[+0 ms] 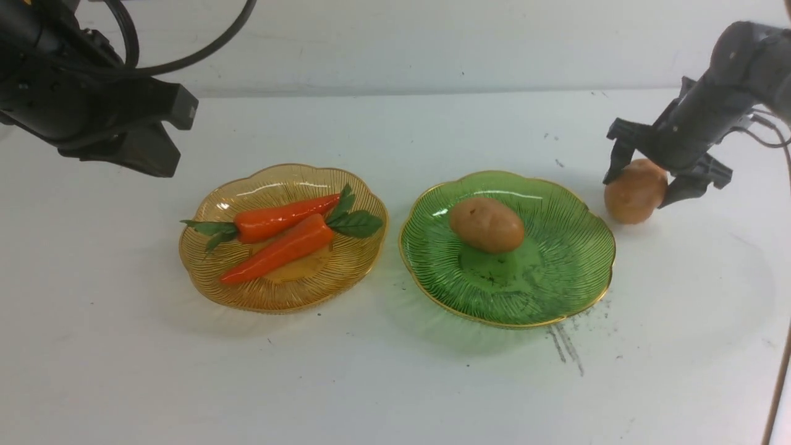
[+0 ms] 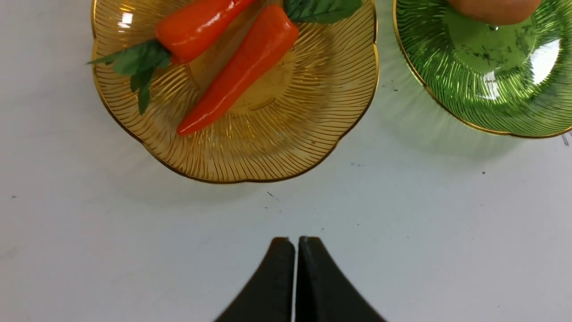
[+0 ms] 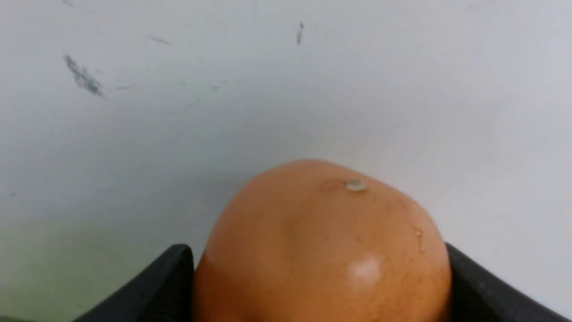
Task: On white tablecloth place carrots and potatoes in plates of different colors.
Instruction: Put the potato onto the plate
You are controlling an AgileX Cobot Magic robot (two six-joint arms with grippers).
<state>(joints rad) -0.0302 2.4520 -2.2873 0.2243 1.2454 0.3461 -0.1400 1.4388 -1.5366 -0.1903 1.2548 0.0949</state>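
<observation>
With both glossy orange carrots (image 1: 276, 250) on the ribbed amber plate (image 1: 204, 272) and one tan potato (image 1: 486, 224) on the scalloped green plate (image 1: 575, 272), the right hand (image 1: 635, 188) pinches the second dimpled tan potato (image 3: 321, 250) beside it, the left hand (image 2: 296, 243) pressed together; next calls for carrying it over the green rim.

Even, fairly bright light is falling on the cloth (image 1: 432, 383). Small white glare spots are showing on the amber plate (image 1: 284, 296) and larger ones on the green plate (image 1: 507, 309). Soft tinted shadows are spreading beside both plates. The right arm (image 1: 710, 123) is appearing blurred; the right wrist view is rendering softly overall.
</observation>
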